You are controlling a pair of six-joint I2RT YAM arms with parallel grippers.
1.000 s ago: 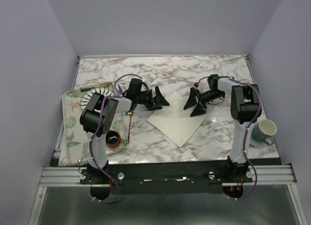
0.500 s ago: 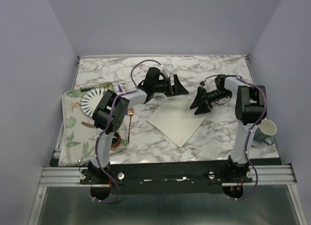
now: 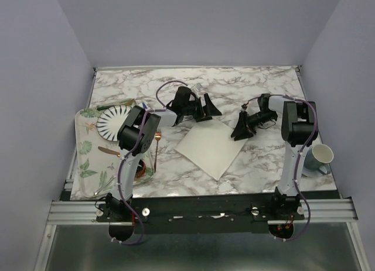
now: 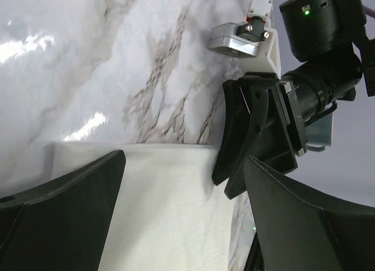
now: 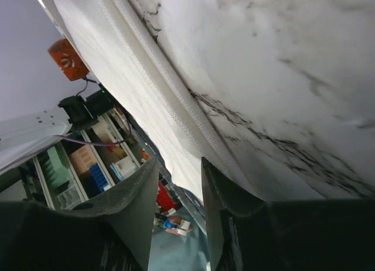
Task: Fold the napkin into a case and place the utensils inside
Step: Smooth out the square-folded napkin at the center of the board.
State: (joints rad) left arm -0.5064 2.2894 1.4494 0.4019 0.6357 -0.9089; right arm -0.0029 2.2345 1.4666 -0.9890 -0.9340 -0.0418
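Standing next to the rig, starting with the overhead camera. The napkin (image 3: 210,148) lies flat and unfolded on the marble table (image 3: 258,83), turned like a diamond, about midway between the two arms. The left gripper (image 3: 210,114) is at the napkin's far corner with its fingers spread wide and nothing in them. The right gripper (image 3: 241,132) is down at the right-hand corner, but from up here I can't make out how far apart its fingers are. Over on the left is a leaf-print tray (image 3: 85,160) with a striped plate (image 3: 112,122) on it. The copper fork (image 3: 157,137) lies along the tray's right edge, well apart from the napkin. A mug (image 3: 319,157) stands near the table's right edge.

Left wrist cam: its own two dark fingers sit low in the shot, far apart. The napkin's (image 4: 170,212) edge lies on the marble between them. The right gripper (image 4: 225,186) faces the lens with its tips down at the cloth's edge.

Right wrist cam: the napkin's (image 5: 135,101) hemmed edge runs down into the gap between the two fingers. They're only partway apart, with background showing through the gap, so the cloth isn't pinched.
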